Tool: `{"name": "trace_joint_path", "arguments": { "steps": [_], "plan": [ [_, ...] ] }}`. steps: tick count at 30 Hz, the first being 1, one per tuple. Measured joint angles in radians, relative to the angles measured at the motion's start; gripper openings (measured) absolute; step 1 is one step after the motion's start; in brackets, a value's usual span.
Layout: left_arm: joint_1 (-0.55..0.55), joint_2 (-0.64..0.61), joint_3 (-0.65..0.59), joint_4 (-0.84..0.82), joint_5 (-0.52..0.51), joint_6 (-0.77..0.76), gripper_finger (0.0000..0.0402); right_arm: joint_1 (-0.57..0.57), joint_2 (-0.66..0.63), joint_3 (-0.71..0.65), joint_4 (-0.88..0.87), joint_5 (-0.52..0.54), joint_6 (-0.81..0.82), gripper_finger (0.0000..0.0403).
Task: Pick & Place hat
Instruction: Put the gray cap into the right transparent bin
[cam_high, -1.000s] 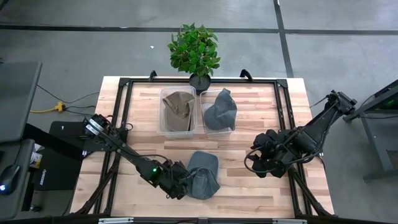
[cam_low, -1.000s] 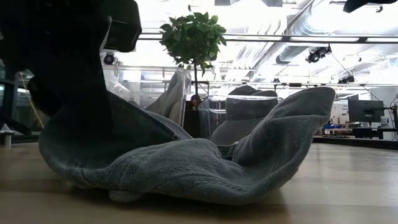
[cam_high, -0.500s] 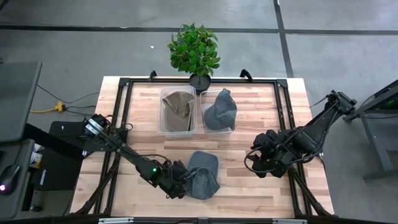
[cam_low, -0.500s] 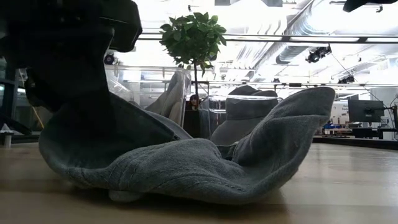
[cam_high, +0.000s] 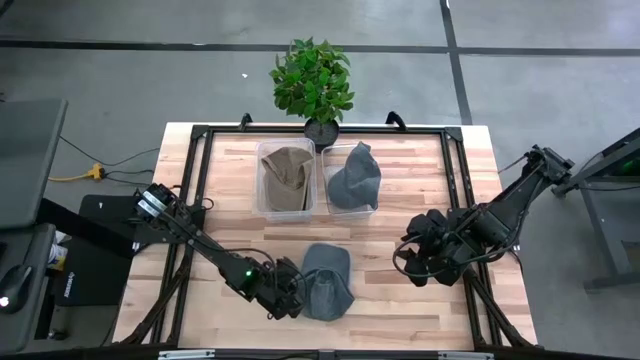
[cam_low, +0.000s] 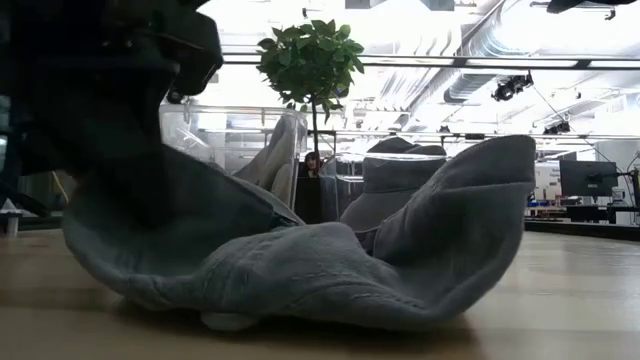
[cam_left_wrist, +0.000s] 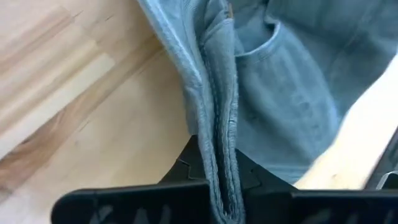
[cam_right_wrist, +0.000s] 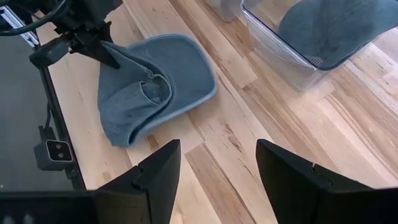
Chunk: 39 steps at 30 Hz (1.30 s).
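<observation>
On table (cam_high: 400, 230), three hats, two bins

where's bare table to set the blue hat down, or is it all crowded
Bare wood lies between the two bins and the blue hat, and left of the bins. It is crowded where the left gripper pinches the hat, and around the waiting right gripper.

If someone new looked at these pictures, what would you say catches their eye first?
Probably the grey-blue hat lying crumpled on the near middle of the table, its edge pinched in the shut left gripper. Behind it stand two clear bins side by side, one with an olive hat and one with a grey hat, and a leafy potted plant at the far edge. The right gripper waits open at the right.
</observation>
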Motion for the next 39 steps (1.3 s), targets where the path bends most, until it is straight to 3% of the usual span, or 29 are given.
{"name": "trace_joint_path", "arguments": {
  "steps": [19,34,39],
  "plan": [
    [0.045,-0.001,0.33,-0.123,-0.224,-0.091,0.0,0.0,0.0,0.0,0.059,-0.002,-0.023,0.0204],
    [0.18,-0.001,0.552,-0.132,-0.224,-0.016,0.0,0.004,0.0,0.0,0.286,-0.041,-0.311,0.0204],
    [0.216,-0.001,0.582,-0.134,-0.203,0.003,0.0,0.007,0.0,0.0,0.326,-0.113,-0.423,0.0204]
  ]
}}
